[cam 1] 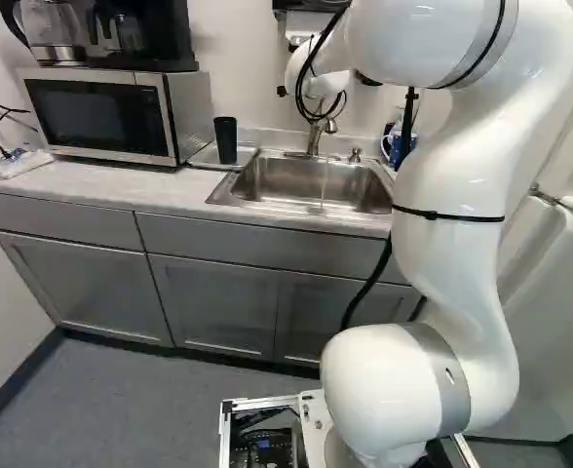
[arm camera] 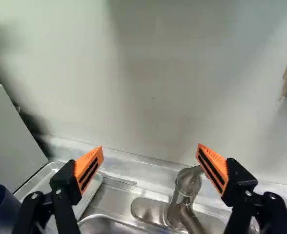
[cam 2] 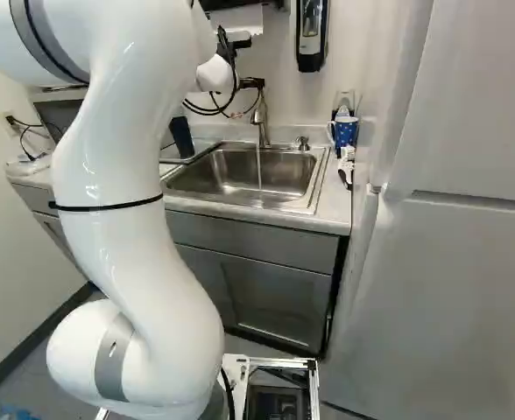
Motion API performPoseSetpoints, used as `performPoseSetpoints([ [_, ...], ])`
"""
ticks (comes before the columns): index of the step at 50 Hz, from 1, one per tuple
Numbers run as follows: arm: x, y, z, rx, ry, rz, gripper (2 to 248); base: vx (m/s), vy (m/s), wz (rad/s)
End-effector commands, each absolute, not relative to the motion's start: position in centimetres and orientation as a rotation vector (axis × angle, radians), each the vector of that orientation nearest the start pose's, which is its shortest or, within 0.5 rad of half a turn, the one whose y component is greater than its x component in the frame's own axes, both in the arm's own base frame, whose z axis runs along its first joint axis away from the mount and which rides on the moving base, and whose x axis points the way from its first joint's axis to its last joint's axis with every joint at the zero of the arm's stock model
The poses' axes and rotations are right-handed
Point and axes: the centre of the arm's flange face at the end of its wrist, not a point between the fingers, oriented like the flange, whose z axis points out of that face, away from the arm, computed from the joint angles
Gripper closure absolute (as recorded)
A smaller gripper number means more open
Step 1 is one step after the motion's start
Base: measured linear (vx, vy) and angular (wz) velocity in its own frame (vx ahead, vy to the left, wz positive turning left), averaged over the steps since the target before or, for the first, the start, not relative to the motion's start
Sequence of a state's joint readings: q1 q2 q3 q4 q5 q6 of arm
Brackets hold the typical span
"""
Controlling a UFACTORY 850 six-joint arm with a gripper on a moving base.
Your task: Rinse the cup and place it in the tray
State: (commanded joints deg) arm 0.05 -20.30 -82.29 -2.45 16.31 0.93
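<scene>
Closest to the wrist cam is the gripper, fingers wide apart, clamped on nothing. As for the cup, it's upright on the tray beside the sink, mouth up, probably parked there to free the gripper for the tap. Water is running into the basin, well clear of the cup, so I'd guess shutting off the faucet is the job left. One finger sits really near it; can't tell if they touch. Looks-wise, the cup's dark, plain, tallish, a bit narrower at the base. Can't tell if it's wet, though.
</scene>
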Motion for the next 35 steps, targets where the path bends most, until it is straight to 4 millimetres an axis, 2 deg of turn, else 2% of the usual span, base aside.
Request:
performPoseSetpoints([
  [35, 65.0, 0.5, 64.6, -2.446, -0.050, -1.974, 3, 0.000, 0.000, 0.000],
])
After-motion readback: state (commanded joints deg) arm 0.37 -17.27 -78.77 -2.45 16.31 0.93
